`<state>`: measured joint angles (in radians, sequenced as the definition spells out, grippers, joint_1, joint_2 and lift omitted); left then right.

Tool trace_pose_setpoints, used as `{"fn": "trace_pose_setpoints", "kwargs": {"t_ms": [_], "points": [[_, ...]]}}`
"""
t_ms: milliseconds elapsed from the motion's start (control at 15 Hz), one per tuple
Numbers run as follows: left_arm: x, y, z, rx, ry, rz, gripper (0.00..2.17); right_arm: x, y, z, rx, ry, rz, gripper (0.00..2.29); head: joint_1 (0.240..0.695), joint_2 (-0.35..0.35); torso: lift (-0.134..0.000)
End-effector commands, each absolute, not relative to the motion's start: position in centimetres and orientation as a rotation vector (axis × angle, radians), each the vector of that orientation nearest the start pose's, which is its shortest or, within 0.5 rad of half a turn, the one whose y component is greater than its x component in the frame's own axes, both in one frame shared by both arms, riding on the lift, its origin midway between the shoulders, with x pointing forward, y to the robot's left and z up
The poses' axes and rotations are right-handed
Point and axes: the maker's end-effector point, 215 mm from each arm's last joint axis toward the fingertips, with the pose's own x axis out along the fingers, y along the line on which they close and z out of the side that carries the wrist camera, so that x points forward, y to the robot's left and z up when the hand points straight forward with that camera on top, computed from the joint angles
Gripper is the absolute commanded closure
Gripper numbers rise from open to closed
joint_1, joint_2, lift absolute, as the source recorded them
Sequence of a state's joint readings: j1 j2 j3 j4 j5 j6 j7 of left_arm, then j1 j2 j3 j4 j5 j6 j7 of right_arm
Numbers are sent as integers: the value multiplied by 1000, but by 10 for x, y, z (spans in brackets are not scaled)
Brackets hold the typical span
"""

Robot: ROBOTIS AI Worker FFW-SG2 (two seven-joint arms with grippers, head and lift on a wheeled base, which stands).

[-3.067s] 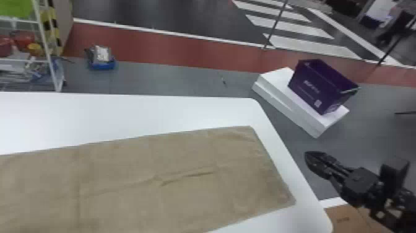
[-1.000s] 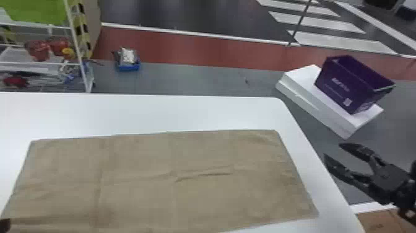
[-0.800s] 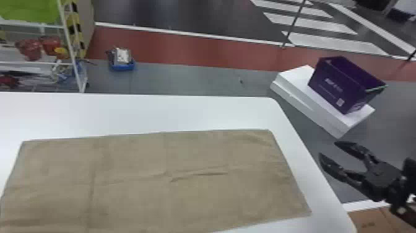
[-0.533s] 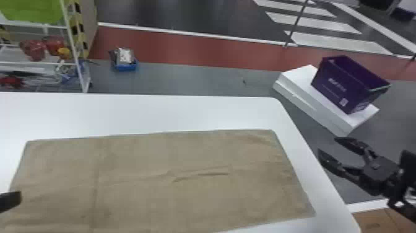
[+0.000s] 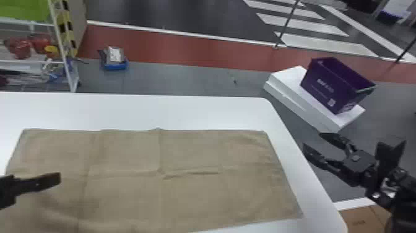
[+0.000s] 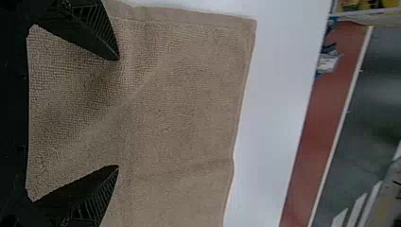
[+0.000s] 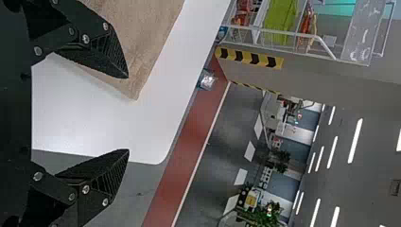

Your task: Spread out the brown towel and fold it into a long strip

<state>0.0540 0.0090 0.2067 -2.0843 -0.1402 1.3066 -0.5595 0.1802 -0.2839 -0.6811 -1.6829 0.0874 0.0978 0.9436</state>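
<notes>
The white desk point(image 5: 139, 110) bears the brown towel point(image 5: 192, 151); beyond lie grey floor point(image 5: 173, 79) and red strip point(image 5: 192, 46); left pincer point(image 5: 37, 183) and right pincer point(image 5: 312, 140) gape.

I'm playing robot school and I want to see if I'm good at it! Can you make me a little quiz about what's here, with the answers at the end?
1. Fill in the blank: The brown towel lies on a table that is coloured ____.
2. True or false: The left gripper is open.
3. Pick one. Where is the purple bin?
a) on top of the towel
b) in the left gripper
c) beyond the table's right side

Key: 1. white; 2. true; 3. c
</notes>
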Motion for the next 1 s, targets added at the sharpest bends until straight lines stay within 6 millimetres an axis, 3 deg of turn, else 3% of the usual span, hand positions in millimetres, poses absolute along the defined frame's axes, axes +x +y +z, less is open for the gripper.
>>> {"fn": "trace_pose_setpoints", "kwargs": {"t_ms": [0,133,267,400,533,733,800,933], "points": [[496,251,-408,-162,654,-226,66,456,-505,-348,-331,276,270,387,695,-296,-123],[490,241,-398,-191,662,-243,66,458,-506,-350,-338,286,267,387,695,-288,-123],[469,251,-393,-158,741,-153,66,459,-505,-352,-338,289,269,387,695,-296,-123],[474,252,-386,-139,717,-150,70,462,-507,-351,-337,288,264,387,695,-294,-123],[499,250,-360,-89,599,-154,70,464,-507,-351,-329,291,262,387,695,-295,-123],[548,239,-306,-7,314,-203,70,467,-501,-350,-332,283,274,387,695,-286,-123],[561,234,-300,11,260,-217,73,467,-501,-349,-333,282,275,387,695,-282,-123],[579,230,-309,33,228,-214,83,467,-501,-350,-333,284,274,387,695,-278,-123]]}}
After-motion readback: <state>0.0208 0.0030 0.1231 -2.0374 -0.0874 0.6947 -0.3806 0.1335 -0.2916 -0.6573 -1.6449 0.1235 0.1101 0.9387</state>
